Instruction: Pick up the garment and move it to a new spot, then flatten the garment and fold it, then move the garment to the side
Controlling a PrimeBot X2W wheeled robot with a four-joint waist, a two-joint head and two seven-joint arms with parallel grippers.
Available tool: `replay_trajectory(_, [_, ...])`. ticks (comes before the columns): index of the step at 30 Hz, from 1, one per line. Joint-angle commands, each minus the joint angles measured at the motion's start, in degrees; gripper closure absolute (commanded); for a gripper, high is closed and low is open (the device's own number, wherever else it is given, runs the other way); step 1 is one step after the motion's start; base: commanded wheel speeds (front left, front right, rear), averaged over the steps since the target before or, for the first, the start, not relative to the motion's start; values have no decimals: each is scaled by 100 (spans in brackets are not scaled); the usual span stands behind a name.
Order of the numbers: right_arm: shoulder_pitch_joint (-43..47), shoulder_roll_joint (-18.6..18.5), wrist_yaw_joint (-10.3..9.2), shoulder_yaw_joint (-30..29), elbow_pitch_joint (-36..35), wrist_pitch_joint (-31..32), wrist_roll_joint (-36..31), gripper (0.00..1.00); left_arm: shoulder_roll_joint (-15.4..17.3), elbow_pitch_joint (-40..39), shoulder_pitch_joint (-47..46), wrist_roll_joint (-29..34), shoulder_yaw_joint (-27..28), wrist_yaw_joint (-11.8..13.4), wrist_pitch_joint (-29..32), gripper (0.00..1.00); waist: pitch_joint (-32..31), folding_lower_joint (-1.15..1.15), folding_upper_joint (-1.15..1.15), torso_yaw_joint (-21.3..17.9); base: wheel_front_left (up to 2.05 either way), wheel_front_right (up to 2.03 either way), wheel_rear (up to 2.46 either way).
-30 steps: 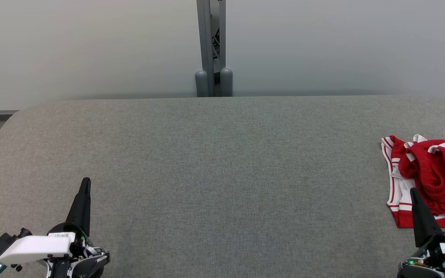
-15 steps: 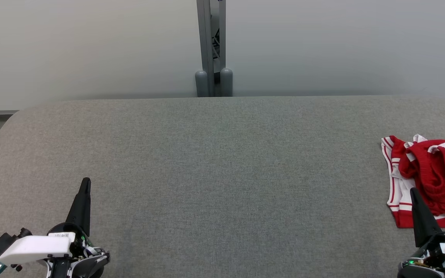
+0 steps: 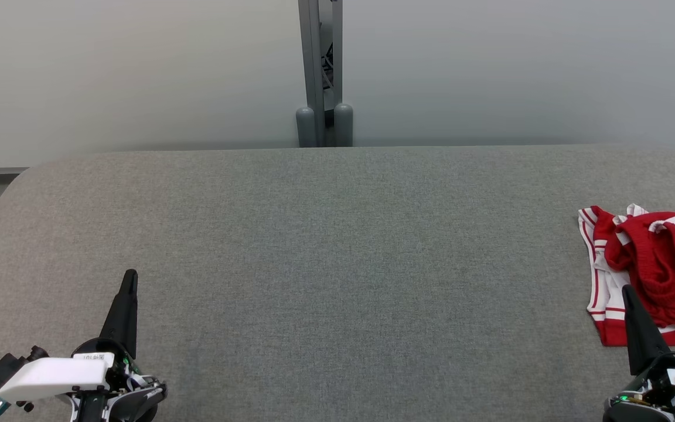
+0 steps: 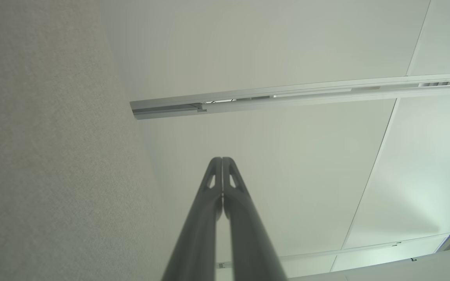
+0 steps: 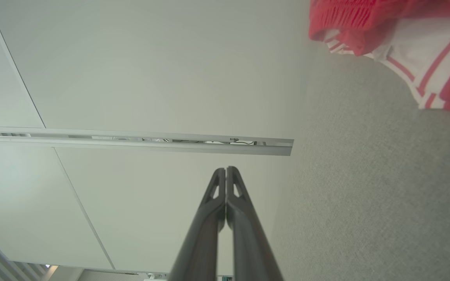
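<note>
Garment crumpled, on grey surface, right edge

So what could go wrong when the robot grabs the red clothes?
1. The garment lies bunched up, so a pinch may catch just one layer and lift it twisted.
2. It runs off the head view's right edge, so part of it is unseen.
3. The right gripper is shut; unless it opens, it may only push the garment.
</note>
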Motion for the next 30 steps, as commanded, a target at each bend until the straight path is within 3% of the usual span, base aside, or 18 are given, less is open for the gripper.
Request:
replay_trajectory(1, [18,-53,2,-17,-17,16,6,100,34,-16,-99,-11,23,-23,12,100,0,0,0,0,0,0,0])
replay_trajectory(30, [18,-53,2,-16,-17,17,7,100,34,-17,-98,-11,23,-23,12,100,0,0,0,0,0,0,0])
